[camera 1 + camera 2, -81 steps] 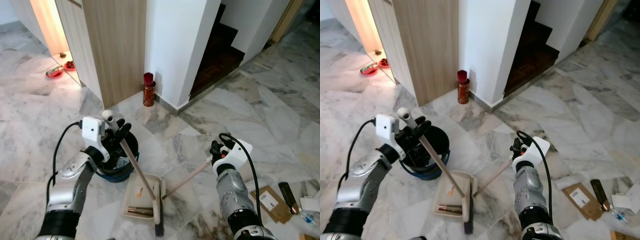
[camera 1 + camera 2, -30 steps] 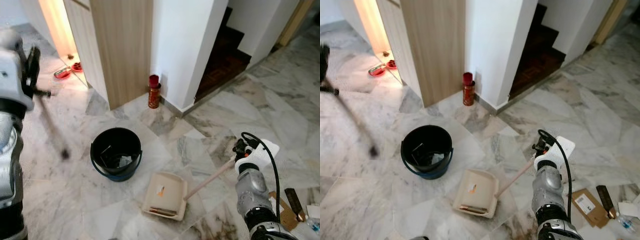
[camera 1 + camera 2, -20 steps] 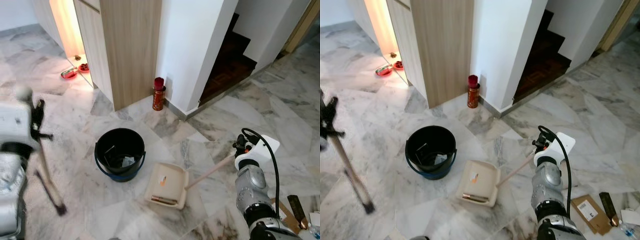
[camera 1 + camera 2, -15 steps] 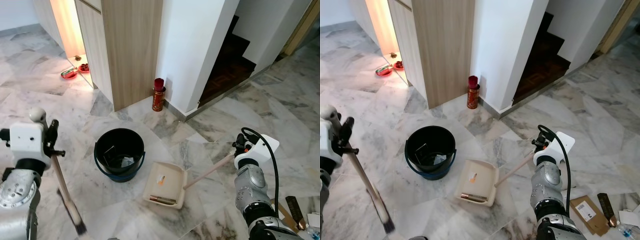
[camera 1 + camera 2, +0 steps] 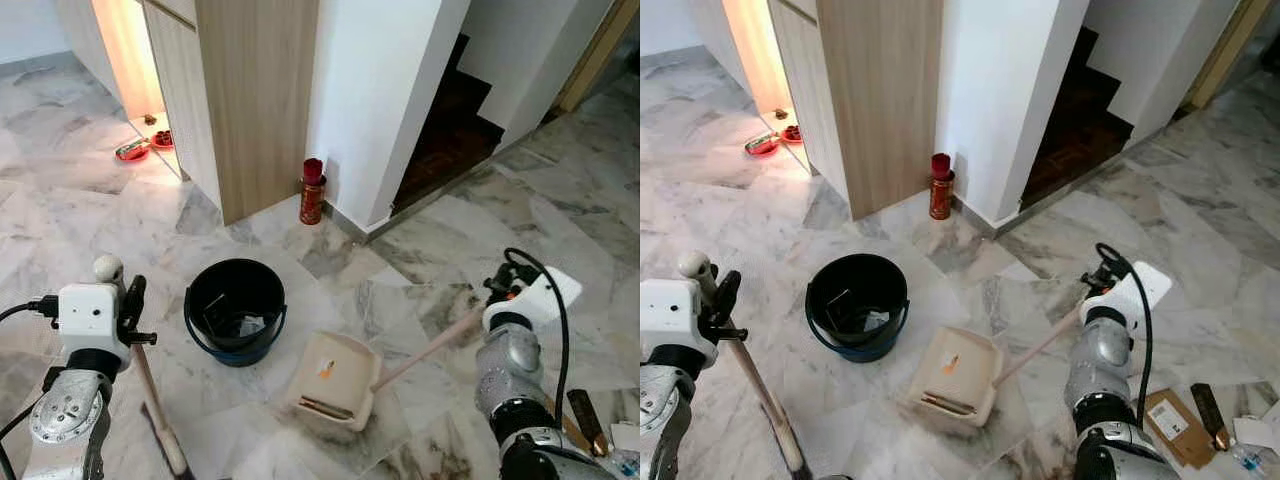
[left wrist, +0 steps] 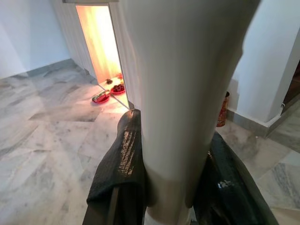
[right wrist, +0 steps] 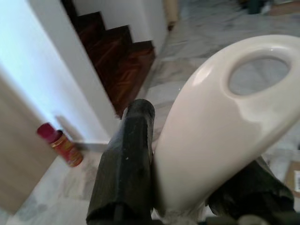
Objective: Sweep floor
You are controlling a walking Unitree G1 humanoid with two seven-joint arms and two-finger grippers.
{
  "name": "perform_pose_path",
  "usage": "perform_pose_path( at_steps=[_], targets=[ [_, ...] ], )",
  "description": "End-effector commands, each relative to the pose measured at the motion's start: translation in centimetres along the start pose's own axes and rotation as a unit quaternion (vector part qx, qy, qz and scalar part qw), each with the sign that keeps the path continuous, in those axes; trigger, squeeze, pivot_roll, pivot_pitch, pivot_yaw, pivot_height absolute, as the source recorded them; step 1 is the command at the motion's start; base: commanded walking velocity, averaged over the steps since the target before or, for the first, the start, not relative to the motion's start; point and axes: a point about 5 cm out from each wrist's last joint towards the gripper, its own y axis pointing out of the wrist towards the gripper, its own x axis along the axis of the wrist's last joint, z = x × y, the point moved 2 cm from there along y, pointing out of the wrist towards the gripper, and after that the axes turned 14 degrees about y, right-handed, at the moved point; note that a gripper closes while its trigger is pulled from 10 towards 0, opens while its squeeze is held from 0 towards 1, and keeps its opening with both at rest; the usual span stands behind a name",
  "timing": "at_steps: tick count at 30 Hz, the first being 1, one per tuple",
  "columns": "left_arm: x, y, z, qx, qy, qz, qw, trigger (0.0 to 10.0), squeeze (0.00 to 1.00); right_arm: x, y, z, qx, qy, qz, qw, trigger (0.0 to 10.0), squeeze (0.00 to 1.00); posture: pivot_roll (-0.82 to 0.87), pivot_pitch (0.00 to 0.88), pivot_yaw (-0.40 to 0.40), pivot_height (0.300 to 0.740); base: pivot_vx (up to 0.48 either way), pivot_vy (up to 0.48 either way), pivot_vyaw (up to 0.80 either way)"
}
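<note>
Cream plastic is filling both grips: the left gripper [image 5: 128, 322] is clamping narrowly round the broom [image 5: 150, 395] near its top, bristles reaching the floor [image 5: 90, 215] at the near left, and the right gripper [image 5: 497, 293] is closing round the dustpan [image 5: 330, 381] handle, at the right. The pan is sitting between them, just near of the black bucket [image 5: 236, 309], with scraps lying inside. Risk is building here, I judge: lifting the pan unevenly could be tipping the scraps back out before the bucket, and swinging the long broom could be knocking the bucket over, or the red can [image 5: 312, 190] by the far wall
</note>
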Motion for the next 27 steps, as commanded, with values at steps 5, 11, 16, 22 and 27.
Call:
perform_pose_path(
  at_steps=[5,11,16,22,27],
  targets=[
    [0.2,-0.3,0.1,-0.001,0.014,-0.007,1.0,10.0,0.0,3.0,0.7,-0.1,-0.036,0.007,-0.078,0.996,10.0,0.0,0.25,0.032,-0.105,0.74,0.0,0.0,0.0],
    [0.0,-0.5,0.2,-0.004,0.017,-0.007,1.0,10.0,0.0,5.1,1.3,1.5,-0.028,0.042,-0.127,0.991,10.0,0.0,0.25,0.024,-0.099,0.74,0.0,0.0,0.0],
    [0.0,-0.6,0.0,-0.008,0.017,-0.009,1.0,10.0,0.0,5.3,1.5,2.8,-0.039,0.125,-0.128,0.983,10.0,0.0,0.26,0.005,-0.098,0.74,0.0,0.0,0.0],
    [0.1,-0.7,-0.2,-0.013,0.015,-0.011,1.0,10.0,0.0,6.8,1.9,4.6,-0.022,0.171,-0.152,0.973,10.0,0.0,0.26,0.004,-0.095,0.74,0.0,0.0,0.0],
    [0.2,-0.7,-0.2,-0.012,0.015,-0.013,1.0,10.0,0.0,8.0,2.3,5.5,-0.012,0.191,-0.166,0.968,10.0,0.0,0.26,0.015,-0.096,0.74,0.0,0.0,0.0]
  ],
)
